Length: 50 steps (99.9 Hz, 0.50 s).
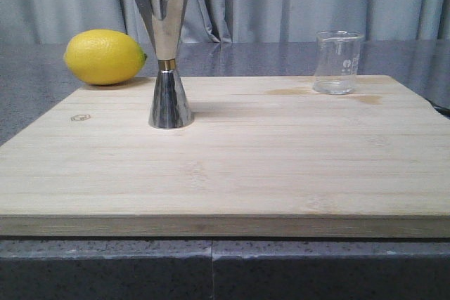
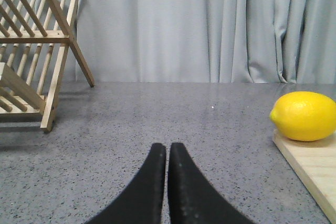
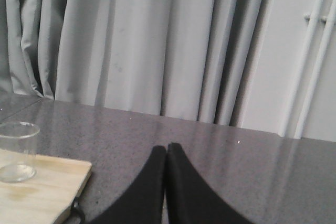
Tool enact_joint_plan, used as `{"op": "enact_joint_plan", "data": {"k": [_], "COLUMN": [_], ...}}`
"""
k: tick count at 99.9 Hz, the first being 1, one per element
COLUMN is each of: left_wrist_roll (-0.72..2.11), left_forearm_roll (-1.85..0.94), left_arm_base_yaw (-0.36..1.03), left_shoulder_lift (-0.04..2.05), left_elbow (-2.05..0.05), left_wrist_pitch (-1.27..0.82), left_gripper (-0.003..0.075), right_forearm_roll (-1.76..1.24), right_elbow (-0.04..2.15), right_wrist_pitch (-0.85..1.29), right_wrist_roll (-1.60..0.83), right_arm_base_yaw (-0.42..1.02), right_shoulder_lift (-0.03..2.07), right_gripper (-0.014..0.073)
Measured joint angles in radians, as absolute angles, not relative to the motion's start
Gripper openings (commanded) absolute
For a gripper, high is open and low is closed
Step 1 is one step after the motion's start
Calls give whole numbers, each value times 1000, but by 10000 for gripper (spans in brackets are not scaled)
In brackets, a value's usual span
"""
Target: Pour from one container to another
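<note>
A small clear glass beaker [image 1: 338, 62] with faint white markings stands upright at the back right of the wooden board [image 1: 225, 173]; it also shows in the right wrist view, beaker [image 3: 17, 151]. The tall steel hourglass jigger [image 1: 167, 54] with a gold waist band stands upright on the board's left half. Neither gripper appears in the front view. My left gripper [image 2: 167, 148] is shut and empty over the grey counter, left of the board. My right gripper [image 3: 166, 150] is shut and empty over the counter, to the right of the board and apart from the beaker.
A yellow lemon [image 1: 105, 56] lies at the board's back left corner, lemon [image 2: 304, 116]. A wooden dish rack [image 2: 34, 51] stands on the counter further left. Grey curtains hang behind. The board's right edge [image 3: 73, 190] lies near my right gripper.
</note>
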State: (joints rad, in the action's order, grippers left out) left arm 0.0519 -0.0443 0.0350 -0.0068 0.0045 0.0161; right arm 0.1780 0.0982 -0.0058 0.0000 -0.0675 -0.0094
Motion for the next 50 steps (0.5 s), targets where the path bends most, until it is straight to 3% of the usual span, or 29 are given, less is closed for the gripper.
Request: {"op": "enact_joint_plan", "data": {"k": [50], "left_wrist_roll": [52], "left_forearm_roll": [-44], "left_arm_base_yaw": [35], "left_shoulder_lift": [-7], "left_elbow": [4], "left_wrist_pitch": [15], "left_gripper": [-19], "right_forearm_roll": [122], "right_elbow": [-10], "right_wrist_pitch": [-31], "right_wrist_roll": [-5], "right_arm_base_yaw": [-32], "right_shoulder_lift": [-9], "right_gripper": [-57]}}
